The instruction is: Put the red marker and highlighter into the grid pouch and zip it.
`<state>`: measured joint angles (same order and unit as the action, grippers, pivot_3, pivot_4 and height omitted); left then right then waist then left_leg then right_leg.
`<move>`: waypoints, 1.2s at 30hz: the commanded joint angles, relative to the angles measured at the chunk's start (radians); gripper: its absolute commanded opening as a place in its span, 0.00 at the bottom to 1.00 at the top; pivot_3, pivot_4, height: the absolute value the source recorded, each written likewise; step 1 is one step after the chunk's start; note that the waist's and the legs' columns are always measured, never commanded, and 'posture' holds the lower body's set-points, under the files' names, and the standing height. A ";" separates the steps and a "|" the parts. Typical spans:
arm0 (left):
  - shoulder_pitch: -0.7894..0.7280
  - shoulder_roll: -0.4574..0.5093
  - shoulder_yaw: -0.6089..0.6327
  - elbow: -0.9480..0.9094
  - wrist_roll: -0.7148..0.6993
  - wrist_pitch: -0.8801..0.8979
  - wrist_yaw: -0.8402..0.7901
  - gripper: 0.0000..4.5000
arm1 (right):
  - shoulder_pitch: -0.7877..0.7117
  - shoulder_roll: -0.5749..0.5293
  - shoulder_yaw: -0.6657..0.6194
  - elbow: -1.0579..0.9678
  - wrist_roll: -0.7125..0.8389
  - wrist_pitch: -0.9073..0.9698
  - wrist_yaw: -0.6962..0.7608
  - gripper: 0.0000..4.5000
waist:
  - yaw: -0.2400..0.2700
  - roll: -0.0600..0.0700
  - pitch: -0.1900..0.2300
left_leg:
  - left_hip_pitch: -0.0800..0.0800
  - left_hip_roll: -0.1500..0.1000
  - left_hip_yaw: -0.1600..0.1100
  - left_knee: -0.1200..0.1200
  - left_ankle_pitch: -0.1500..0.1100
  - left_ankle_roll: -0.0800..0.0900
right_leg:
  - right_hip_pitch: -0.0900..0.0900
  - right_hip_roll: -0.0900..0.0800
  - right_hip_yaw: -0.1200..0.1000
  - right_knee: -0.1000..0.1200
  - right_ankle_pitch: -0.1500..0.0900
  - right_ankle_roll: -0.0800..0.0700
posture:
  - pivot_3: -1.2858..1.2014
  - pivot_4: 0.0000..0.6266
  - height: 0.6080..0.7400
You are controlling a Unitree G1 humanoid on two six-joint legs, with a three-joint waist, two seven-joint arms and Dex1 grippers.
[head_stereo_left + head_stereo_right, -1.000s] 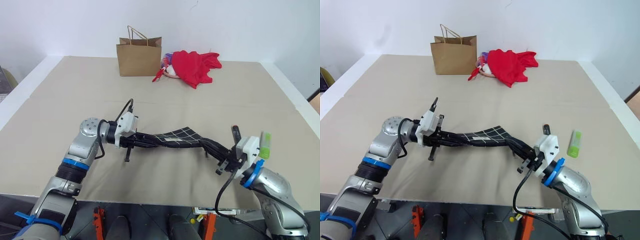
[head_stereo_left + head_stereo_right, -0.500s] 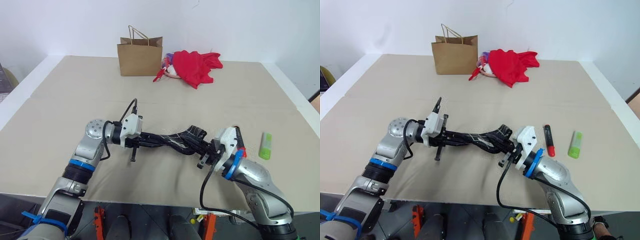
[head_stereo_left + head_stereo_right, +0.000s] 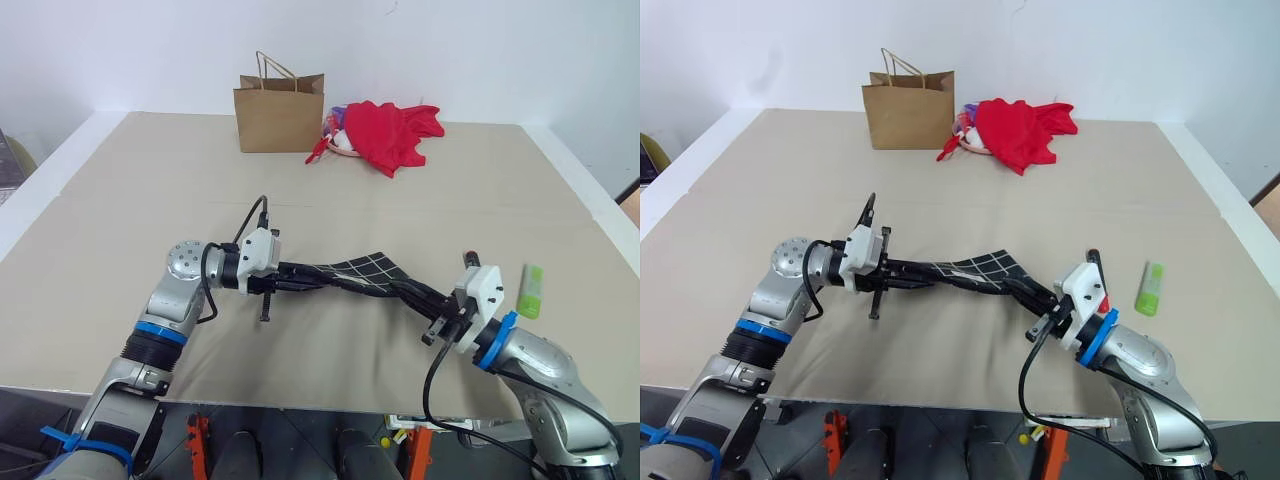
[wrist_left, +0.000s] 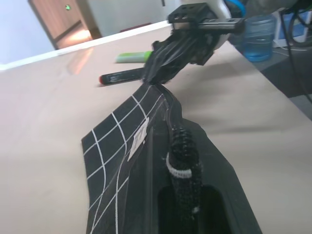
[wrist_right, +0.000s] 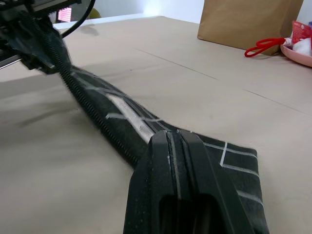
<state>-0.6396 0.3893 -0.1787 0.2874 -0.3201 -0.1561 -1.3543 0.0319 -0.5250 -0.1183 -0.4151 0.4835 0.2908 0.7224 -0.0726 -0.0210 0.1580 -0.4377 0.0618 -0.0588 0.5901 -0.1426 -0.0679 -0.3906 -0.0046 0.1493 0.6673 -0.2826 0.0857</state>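
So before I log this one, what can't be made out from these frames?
- Whether the grid pouch is zipped or open: it hangs twisted between the left end effector and right end effector.
- The pouch's contents: the fabric hides them.
- Most of the red marker, head views: the right wrist covers it.
- What lies under the red cloth by the paper bag.
- The pouch label's text: too small.

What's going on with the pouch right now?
Both grippers are shut on the grid pouch, holding it stretched between them above the table: the left gripper at one end, the right gripper at the other. The red marker and the highlighter lie on the table by the right arm, not yet in the pouch.
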 commanded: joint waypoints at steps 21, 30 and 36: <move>-0.022 -0.011 0.022 0.004 -0.004 -0.056 0.020 0.00 | -0.016 0.036 0.018 -0.113 0.063 0.046 -0.046 0.03 | 0.000 0.000 0.000 | 0.000 0.000 0.000 0.000 0.000 0.000 | 0.000 0.000 0.000 0.000 0.000 0.000 | 0.52 0.24 1.00; -0.024 0.002 0.036 0.003 -0.011 -0.052 0.022 0.00 | 0.043 -0.015 -0.088 -0.043 0.056 0.008 -0.007 0.03 | 0.000 0.000 0.000 | 0.000 0.000 0.000 0.000 0.000 0.000 | 0.000 0.000 0.000 0.000 0.000 0.000 | 0.52 0.24 1.00; -0.014 -0.012 0.042 -0.012 -0.014 -0.041 0.039 0.00 | 0.045 -0.005 -0.063 -0.078 0.072 0.021 0.007 0.03 | 0.000 0.000 0.000 | 0.000 0.000 0.000 0.000 0.000 0.000 | 0.000 0.000 0.000 0.000 0.000 0.000 | 0.52 0.24 1.00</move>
<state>-0.6413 0.3788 -0.1576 0.3045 -0.3159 -0.1972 -1.3316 0.0796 -0.5309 -0.1880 -0.4440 0.5330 0.3178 0.7214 -0.0723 -0.0210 0.1580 -0.4378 0.0617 -0.0589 0.5901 -0.1426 -0.0679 -0.3905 -0.0047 0.1493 0.6672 -0.2826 0.0857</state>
